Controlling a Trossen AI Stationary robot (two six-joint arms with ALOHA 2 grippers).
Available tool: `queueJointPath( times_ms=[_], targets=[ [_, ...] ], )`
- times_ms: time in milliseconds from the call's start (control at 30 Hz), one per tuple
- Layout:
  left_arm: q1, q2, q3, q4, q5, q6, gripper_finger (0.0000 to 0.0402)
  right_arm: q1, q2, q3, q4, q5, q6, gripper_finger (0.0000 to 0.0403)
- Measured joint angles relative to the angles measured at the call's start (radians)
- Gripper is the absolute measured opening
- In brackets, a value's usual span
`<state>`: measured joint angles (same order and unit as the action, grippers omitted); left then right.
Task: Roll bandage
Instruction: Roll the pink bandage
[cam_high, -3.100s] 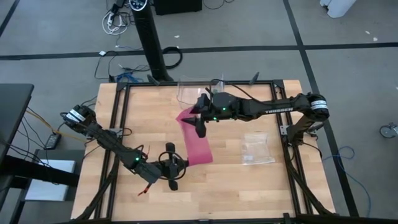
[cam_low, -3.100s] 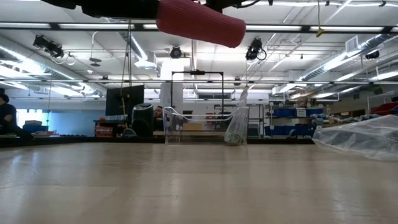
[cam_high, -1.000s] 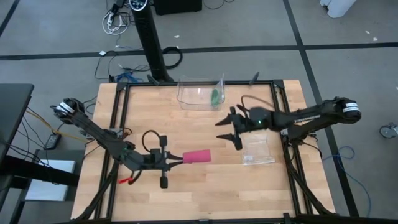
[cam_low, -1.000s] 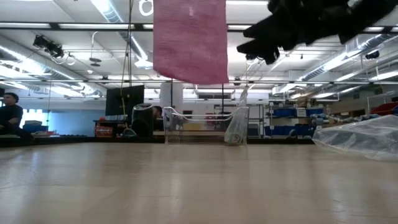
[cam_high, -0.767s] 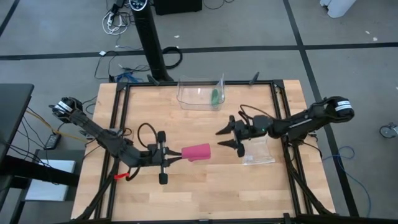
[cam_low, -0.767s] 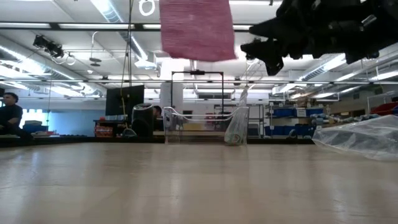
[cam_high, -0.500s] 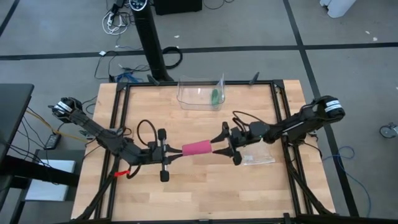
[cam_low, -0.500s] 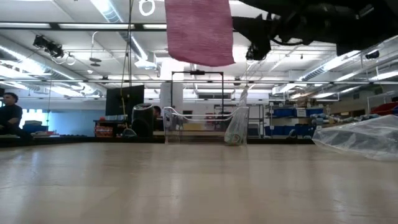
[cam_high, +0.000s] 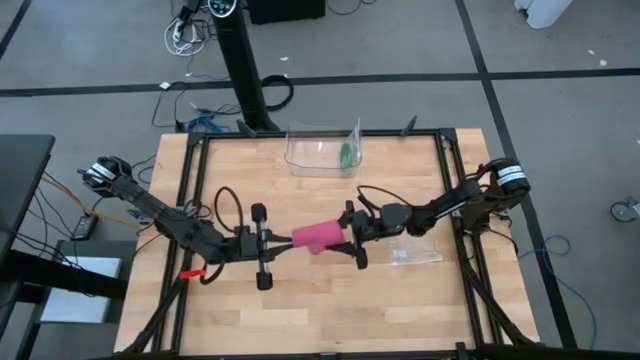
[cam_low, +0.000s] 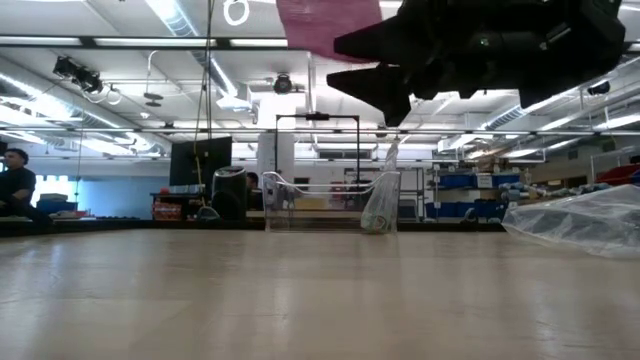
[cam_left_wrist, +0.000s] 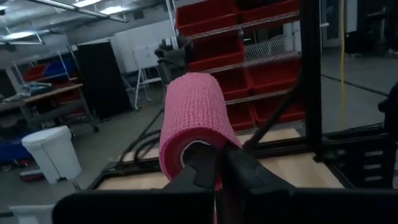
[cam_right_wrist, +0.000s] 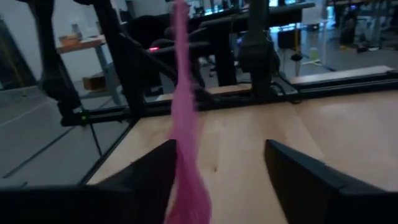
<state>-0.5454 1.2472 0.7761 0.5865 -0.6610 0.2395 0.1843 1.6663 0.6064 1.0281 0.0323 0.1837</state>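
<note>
Bandage (cam_high: 318, 236) roll — between left gripper (cam_high: 277, 245) and right gripper (cam_high: 350, 236).

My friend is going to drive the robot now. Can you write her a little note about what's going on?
Left tool: shut on one end of the bandage, holding it up off the table.
Right tool: open, at the bandage's other end, fingers on either side of a loose bit.
Done: the bandage is rolled into a pink roll.
Left: close the right tool on the loose bit and probably wind it in.
</note>
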Motion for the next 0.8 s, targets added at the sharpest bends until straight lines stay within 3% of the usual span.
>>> queueJointPath(
  times_ms=[100,200,267,500,800],
  targets=[
    [0.002,-0.007,0.0,-0.01,-0.036,0.023,0.0013,0.035,0.017,0.0,0.04,0.076,-0.002,0.0165],
    [0.005,-0.014,0.0,-0.011,-0.08,0.046,0.0013,0.076,0.017,0.001,0.075,0.137,-0.044,0.0053],
    [0.004,-0.013,0.0,-0.016,-0.125,0.074,0.0013,0.101,0.016,0.001,0.084,0.156,-0.072,0.0016],
    [0.01,-0.013,-0.008,-0.011,-0.356,0.175,0.0013,0.177,0.012,0.001,0.107,0.132,-0.03,0.0004],
    [0.035,-0.011,-0.143,0.002,-0.385,0.115,0.0013,0.214,-0.035,0.039,0.145,0.124,-0.02,0.0003]
  ],
)
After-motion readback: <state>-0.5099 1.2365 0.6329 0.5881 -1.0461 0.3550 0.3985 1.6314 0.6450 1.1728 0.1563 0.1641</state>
